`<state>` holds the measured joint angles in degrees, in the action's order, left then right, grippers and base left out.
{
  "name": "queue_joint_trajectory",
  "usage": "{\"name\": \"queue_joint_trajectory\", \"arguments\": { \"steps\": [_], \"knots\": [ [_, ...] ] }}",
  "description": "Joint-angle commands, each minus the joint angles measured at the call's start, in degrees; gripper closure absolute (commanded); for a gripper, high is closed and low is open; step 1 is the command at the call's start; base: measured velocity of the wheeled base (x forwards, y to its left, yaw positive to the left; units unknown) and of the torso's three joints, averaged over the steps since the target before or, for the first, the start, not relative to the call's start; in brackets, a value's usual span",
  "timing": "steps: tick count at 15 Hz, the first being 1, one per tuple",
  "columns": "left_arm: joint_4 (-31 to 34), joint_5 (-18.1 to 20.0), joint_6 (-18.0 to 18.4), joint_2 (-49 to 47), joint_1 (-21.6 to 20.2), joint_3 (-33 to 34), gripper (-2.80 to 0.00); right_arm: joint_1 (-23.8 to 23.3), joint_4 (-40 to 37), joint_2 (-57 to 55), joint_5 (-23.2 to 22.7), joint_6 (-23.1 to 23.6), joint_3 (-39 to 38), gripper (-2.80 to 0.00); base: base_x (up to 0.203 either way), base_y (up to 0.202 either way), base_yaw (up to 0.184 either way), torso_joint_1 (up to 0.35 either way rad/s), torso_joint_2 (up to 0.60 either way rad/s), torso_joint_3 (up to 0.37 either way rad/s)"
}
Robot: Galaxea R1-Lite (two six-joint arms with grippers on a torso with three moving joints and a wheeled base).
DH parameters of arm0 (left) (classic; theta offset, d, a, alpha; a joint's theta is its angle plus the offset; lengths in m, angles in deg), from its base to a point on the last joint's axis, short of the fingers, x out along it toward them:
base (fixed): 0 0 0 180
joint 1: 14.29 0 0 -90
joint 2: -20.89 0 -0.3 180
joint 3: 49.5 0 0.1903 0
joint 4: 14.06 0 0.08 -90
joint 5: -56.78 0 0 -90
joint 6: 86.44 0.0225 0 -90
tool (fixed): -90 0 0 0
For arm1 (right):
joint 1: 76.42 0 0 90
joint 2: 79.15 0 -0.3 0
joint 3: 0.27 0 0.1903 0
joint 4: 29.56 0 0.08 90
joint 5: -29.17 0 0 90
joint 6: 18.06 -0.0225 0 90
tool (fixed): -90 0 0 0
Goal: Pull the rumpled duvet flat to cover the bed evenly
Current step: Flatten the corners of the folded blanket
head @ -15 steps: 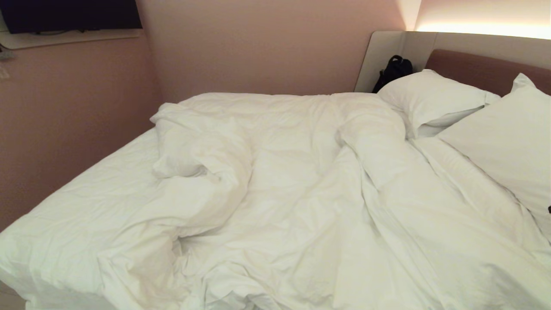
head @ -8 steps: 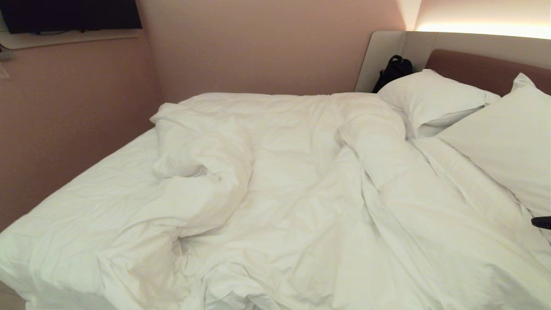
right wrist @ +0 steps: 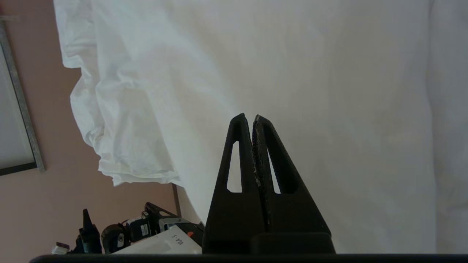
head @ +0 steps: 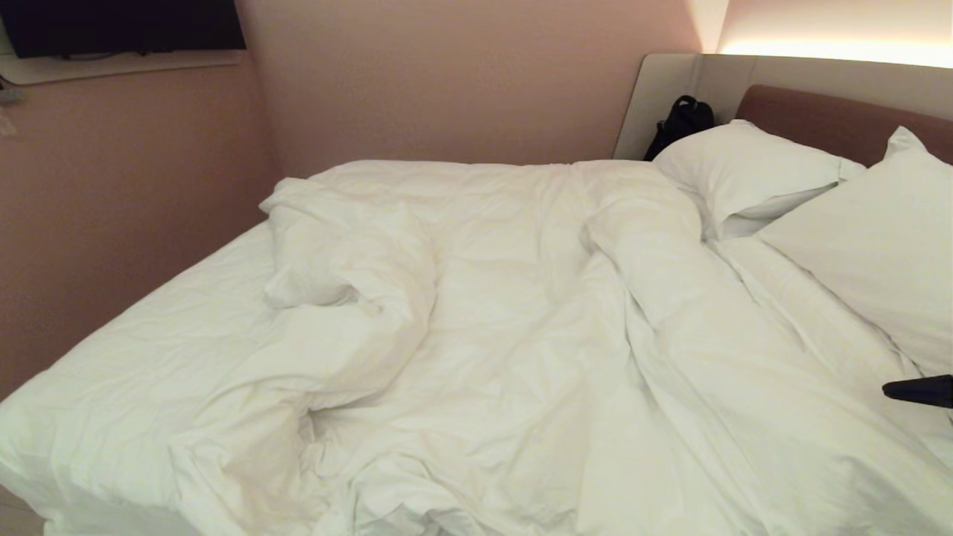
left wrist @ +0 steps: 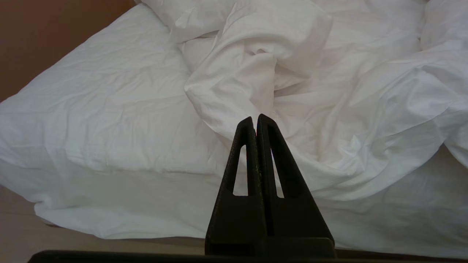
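The white duvet (head: 521, 335) lies rumpled over the bed (head: 112, 372). It is bunched into thick folds toward the middle and the pillow end, and the fitted sheet at the left is bare. My right gripper (head: 890, 390) pokes in at the right edge, just above the duvet below the near pillow. In the right wrist view the right gripper (right wrist: 249, 117) is shut and empty, with white duvet (right wrist: 329, 91) filling the space behind it. My left gripper (left wrist: 256, 117) is parked at the bed's near side, shut and empty, pointing at a duvet fold (left wrist: 256, 73).
Two white pillows (head: 744, 175) (head: 886, 246) lean against the brown headboard (head: 819, 119). A black bag (head: 681, 123) sits in the far corner. Pink walls close in the bed's far and left sides, with a dark screen (head: 119, 26) up left. Floor (left wrist: 18, 230) shows below the mattress.
My right gripper has come into the head view from the right edge and slid leftward above the duvet. The duvet and my left gripper have not moved.
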<state>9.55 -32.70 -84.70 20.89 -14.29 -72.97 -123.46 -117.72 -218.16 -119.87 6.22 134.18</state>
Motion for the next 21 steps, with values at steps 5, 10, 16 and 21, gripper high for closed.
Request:
{"name": "queue_joint_trajectory", "arguments": {
  "steps": [5, 10, 16, 21],
  "knots": [
    [0.02, 0.0, 0.02, 0.0, 0.0, 0.01, 0.0, 0.89, 2.74, -2.5, 0.41, -0.98, 0.01, -2.8, 0.0, 0.0, 0.0, 0.0, 0.0, 0.0],
    [0.02, 0.0, 0.02, 0.0, 0.0, 0.01, 0.0, 2.87, 3.61, -4.52, 3.42, -0.37, -0.07, -2.8, 0.0, 0.0, 0.0, 0.0, 0.0, 0.0],
    [0.02, 0.0, 0.02, 0.0, 0.0, -0.04, 0.0, 7.83, 2.81, -4.58, 4.7, 1.29, -0.48, -2.8, 0.0, 0.0, 0.0, 0.0, 0.0, 0.0],
    [0.02, 0.0, 0.02, 0.0, 0.0, 0.01, 0.0, 9.41, -2.56, -4.0, 12.22, 5.44, -0.6, -2.8, 0.0, 0.0, 0.0, 0.0, 0.0, 0.0]
  ]
}}
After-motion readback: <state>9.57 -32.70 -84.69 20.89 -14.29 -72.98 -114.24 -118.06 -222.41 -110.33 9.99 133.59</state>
